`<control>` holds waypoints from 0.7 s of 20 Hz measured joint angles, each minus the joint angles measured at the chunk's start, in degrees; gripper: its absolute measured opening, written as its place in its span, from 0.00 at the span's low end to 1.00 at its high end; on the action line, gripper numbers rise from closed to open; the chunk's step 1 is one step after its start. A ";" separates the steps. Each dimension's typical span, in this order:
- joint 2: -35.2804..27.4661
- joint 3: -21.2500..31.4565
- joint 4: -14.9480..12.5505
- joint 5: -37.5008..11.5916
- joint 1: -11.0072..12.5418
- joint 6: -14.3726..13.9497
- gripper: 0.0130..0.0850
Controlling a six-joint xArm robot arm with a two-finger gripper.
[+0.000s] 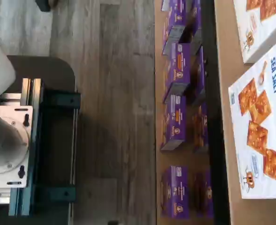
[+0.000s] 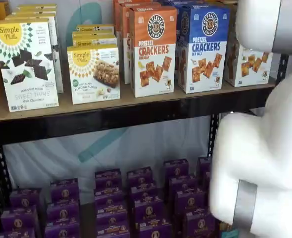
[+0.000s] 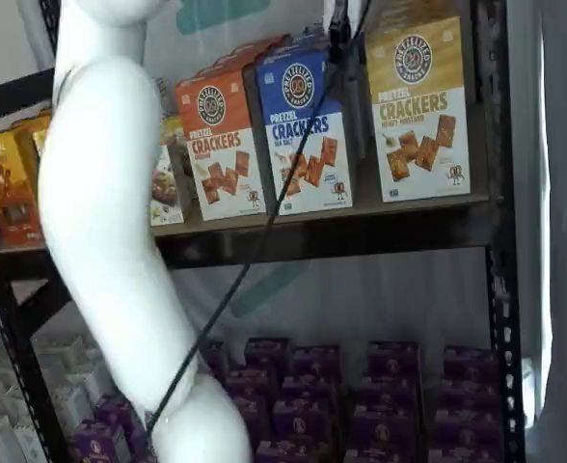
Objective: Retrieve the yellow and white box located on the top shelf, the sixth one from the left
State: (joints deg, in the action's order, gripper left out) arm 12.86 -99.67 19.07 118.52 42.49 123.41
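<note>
White arm segments (image 3: 110,251) fill the foreground in both shelf views, a black cable (image 3: 264,231) trailing across one; the fingers show in no view, so whether they are released or clenched I cannot tell; the yellow and white box (image 3: 418,106) stands upright at the right end of the top shelf (image 3: 361,227), just beside the blue box (image 3: 303,130), itself next to the orange box (image 3: 221,145); purple boxes (image 2: 136,198) crowd the lower level.
</note>
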 joint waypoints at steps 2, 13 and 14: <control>0.45 0.11 -4.49 0.10 -2.38 0.09 1.00; 9.10 10.91 8.54 -9.07 3.06 -0.46 1.00; 10.11 12.26 11.28 -10.87 4.26 -0.45 1.00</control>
State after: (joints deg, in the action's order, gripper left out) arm 22.97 -87.41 30.34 107.65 46.75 122.96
